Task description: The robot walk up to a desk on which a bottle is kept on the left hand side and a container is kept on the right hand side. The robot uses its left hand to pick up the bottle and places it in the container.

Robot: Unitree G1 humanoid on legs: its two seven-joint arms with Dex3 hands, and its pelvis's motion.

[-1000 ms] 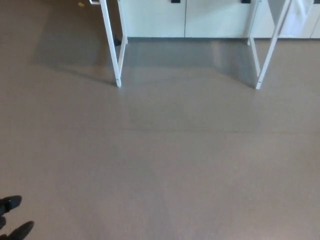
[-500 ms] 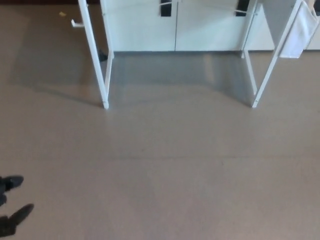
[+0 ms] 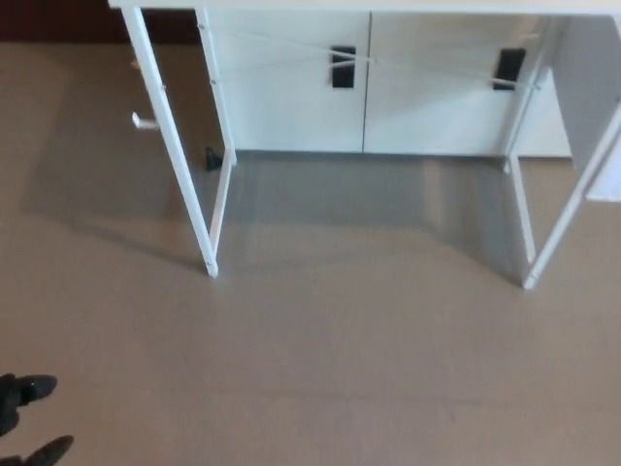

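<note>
White bench (image 3: pixel 209 262) legs stand far ahead of the left hand (image 3: pixel 24 417), whose black fingertips barely show; its state is unreadable. Bottle, container and any writing are unseen.

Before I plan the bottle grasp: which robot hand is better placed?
Left, provisionally: only the left robot hand shows, low at the left edge. The desk shows just its legs and top edge; no bottle is visible.

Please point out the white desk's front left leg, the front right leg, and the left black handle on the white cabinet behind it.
White desk's front left leg (image 3: pixel 179 170), head view, mid-length of the leg.
Front right leg (image 3: pixel 568 209), head view, middle of the slanted leg.
Left black cabinet handle (image 3: pixel 343 67), head view, its centre.
</note>
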